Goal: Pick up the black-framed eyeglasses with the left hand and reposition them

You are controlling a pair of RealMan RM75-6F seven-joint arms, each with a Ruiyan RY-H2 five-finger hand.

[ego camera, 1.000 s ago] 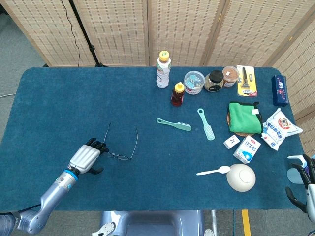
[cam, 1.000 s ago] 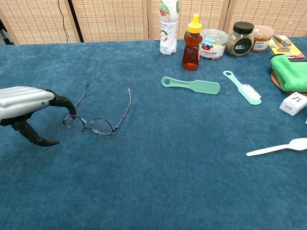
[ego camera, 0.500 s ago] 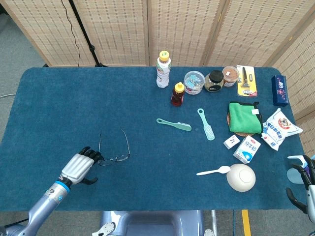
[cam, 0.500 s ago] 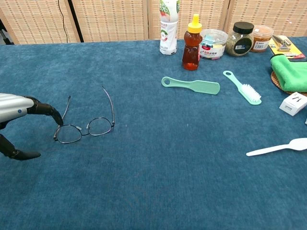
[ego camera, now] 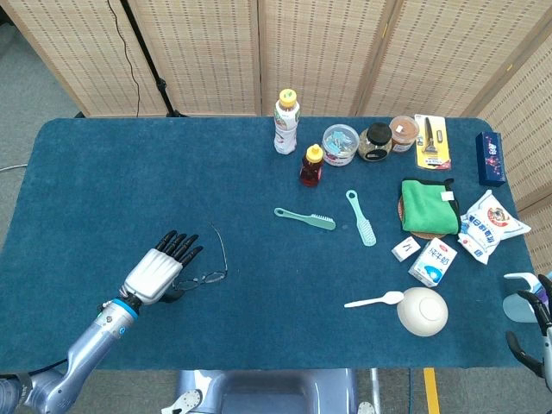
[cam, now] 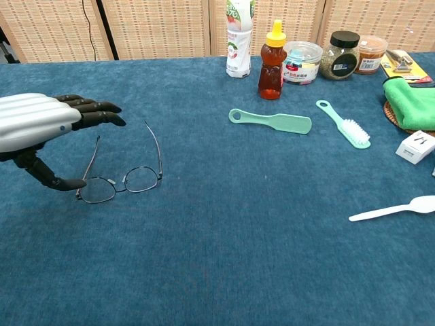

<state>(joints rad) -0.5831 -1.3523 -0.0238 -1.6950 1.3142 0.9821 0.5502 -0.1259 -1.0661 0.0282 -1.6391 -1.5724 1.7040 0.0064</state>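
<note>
The black-framed eyeglasses (ego camera: 211,277) (cam: 123,182) lie on the blue table (ego camera: 103,190), temples unfolded and pointing away from me. My left hand (ego camera: 159,272) (cam: 41,125) hovers just above their left side with its fingers stretched out and spread, holding nothing. Its thumb (cam: 47,178) reaches down next to the left lens; whether it touches the frame I cannot tell. My right hand (ego camera: 533,323) shows only partly at the lower right edge of the head view, off the table, fingers apart and empty.
A mint brush (ego camera: 304,217) (cam: 270,121) and a second mint brush (ego camera: 362,217) lie mid-table. Bottles and jars (ego camera: 311,165) stand at the back. A white spoon (ego camera: 373,301), a bowl (ego camera: 423,310), cartons and a green cloth (ego camera: 429,205) crowd the right side.
My left hand dragged the eyeglasses left and toward me, then lifted off them and straightened its fingers. The eyeglasses now lie still where they stopped.
</note>
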